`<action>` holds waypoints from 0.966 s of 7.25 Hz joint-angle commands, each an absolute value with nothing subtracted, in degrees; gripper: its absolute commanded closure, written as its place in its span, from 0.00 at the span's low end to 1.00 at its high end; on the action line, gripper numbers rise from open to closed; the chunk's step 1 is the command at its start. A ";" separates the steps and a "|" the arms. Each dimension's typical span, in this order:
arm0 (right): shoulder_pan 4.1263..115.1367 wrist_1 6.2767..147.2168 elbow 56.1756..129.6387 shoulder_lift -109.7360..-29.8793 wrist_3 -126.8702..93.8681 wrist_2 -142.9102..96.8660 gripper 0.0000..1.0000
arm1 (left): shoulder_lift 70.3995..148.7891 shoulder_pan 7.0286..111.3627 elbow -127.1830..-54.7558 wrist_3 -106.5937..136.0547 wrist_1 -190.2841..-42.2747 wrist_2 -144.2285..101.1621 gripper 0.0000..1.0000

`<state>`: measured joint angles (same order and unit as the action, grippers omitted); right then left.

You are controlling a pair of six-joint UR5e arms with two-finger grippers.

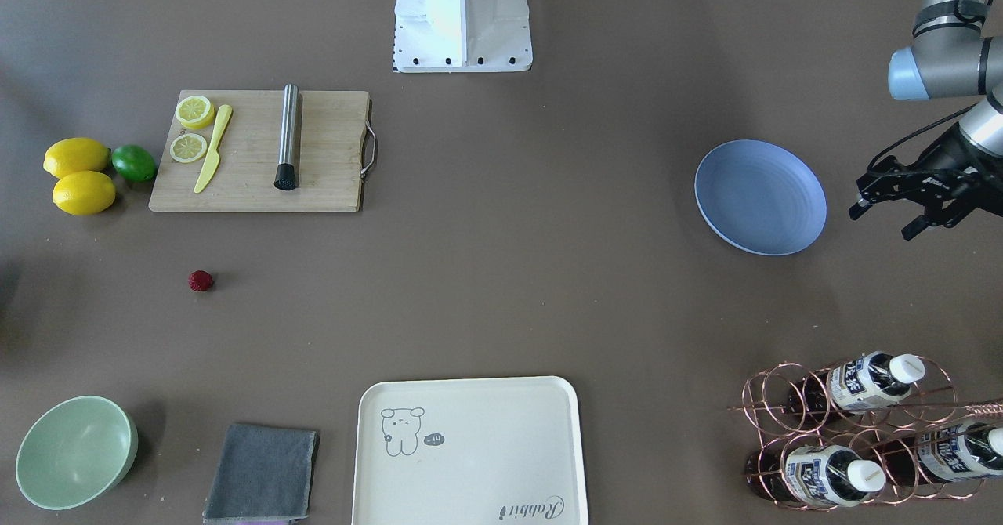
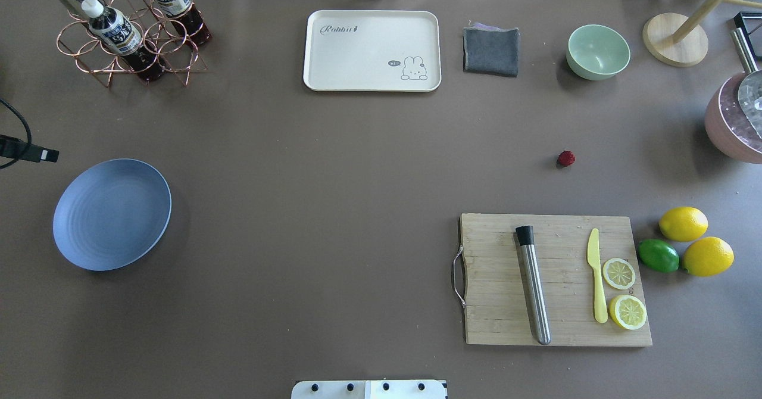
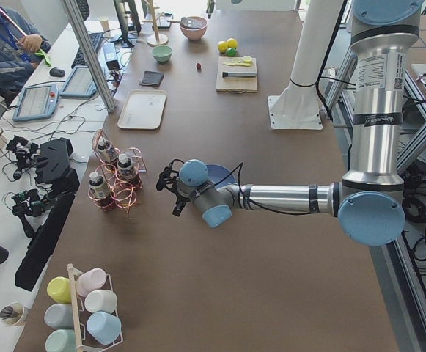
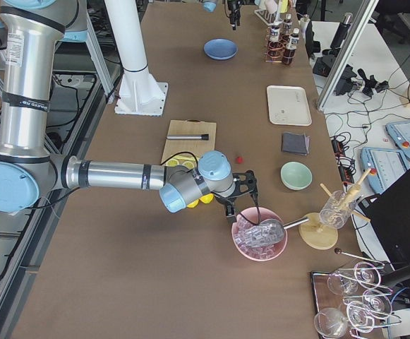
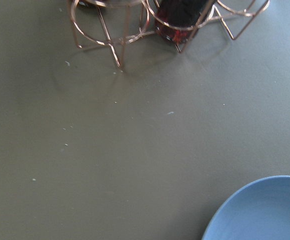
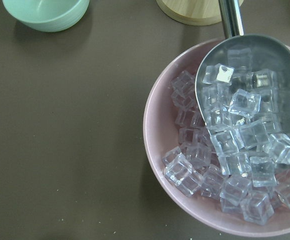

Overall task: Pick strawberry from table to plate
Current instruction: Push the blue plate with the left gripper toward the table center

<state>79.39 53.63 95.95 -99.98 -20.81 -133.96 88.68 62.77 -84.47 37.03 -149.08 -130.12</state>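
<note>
Strawberry [image 1: 200, 280]: sitting far from left pincer [image 1: 889, 215], nearer right pincer [image 4: 245, 210]; probably handling light, soft, bruisable, suiting gentle pinching across middle. Left pincer gaping empty; right's too.

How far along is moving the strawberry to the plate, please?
Done: nothing; the strawberry lies on the table, far from the bare plate. In hand: nothing; the left claw hangs open beside the plate. Left: reaching, grasping, carrying, releasing.

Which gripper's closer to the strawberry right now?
Right. The right gripper hangs over the near rim of the ice bowl, not far from the strawberry. The left gripper is far across from it, beside the plate.
</note>
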 commanded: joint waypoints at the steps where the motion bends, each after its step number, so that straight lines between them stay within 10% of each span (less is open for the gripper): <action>1: 79.19 51.69 95.80 -100.98 -20.74 -133.95 0.00 | 88.16 58.89 -83.76 41.22 -152.40 -129.11 0.02; 5: 79.10 48.69 95.71 -102.04 -20.48 -133.86 0.00 | 86.66 56.26 -80.43 41.22 -157.31 -129.11 0.03; 7: 79.01 48.69 95.71 -102.04 -20.48 -133.86 0.00 | 86.49 55.12 -80.33 41.22 -159.16 -129.11 0.22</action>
<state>79.07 48.78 95.63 -102.00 -20.48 -133.82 86.61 55.96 -80.56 41.21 -157.96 -129.11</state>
